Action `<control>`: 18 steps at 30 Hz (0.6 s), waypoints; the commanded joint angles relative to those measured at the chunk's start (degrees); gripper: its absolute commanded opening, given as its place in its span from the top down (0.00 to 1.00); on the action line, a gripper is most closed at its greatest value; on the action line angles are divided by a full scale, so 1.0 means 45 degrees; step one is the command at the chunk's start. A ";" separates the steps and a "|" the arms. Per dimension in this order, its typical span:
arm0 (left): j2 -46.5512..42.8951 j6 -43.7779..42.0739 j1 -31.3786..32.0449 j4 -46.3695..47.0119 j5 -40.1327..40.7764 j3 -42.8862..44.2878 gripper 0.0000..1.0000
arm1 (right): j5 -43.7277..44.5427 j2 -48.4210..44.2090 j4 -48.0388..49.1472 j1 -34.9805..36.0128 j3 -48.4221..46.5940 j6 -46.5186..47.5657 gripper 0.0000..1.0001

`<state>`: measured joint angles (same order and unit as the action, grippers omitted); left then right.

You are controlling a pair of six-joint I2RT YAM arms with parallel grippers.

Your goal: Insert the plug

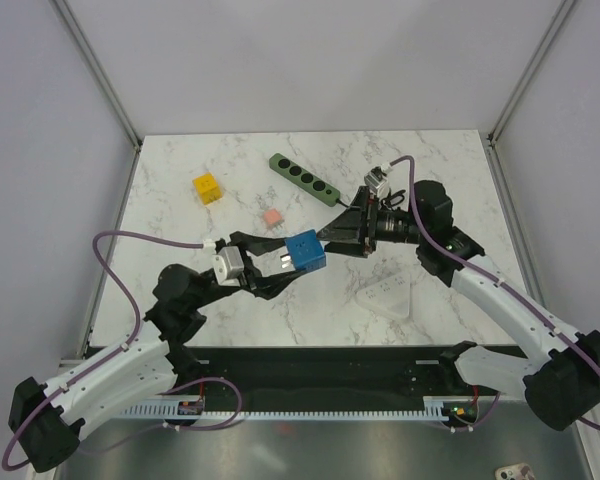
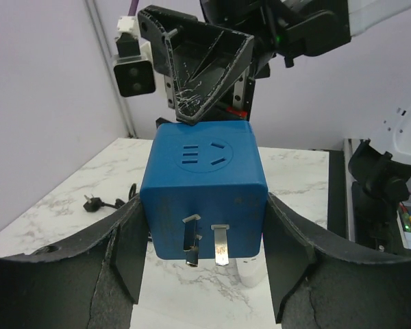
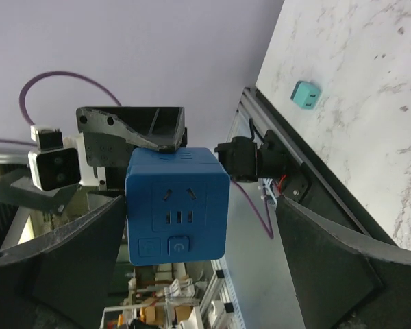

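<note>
Aloft mid-table, L fingers (image 2: 127, 253) pinch blue plug (image 2: 205, 185).

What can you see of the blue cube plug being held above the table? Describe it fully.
The blue cube plug looks like smooth plastic with rounded edges. Metal prongs stick out of the face toward the left wrist camera; other faces carry socket slots, and one has a power button. It is held above the marble table, pinched at two sides by the left gripper. The open right gripper straddles it; contact is unclear.
</note>
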<state>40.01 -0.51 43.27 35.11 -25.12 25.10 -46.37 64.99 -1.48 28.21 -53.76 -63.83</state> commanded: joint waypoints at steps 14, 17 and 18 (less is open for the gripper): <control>0.0132 -0.0217 0.0053 0.2138 -0.1760 0.0515 0.98 | -0.2039 -0.0614 0.6360 0.0880 0.2043 -0.3080 0.11; 0.0191 -0.0334 0.0053 0.2177 -0.1975 0.0554 0.98 | -0.2039 -0.0673 0.6363 0.1017 0.2161 -0.3158 0.16; 0.0230 -0.0354 0.0053 0.2178 -0.2014 0.0574 0.98 | -0.2039 -0.0692 0.6363 0.1133 0.2180 -0.3159 0.18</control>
<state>40.99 -0.51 43.27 39.62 -32.47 25.21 -54.24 63.16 21.56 32.42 -44.31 -75.96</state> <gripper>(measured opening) 0.671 0.838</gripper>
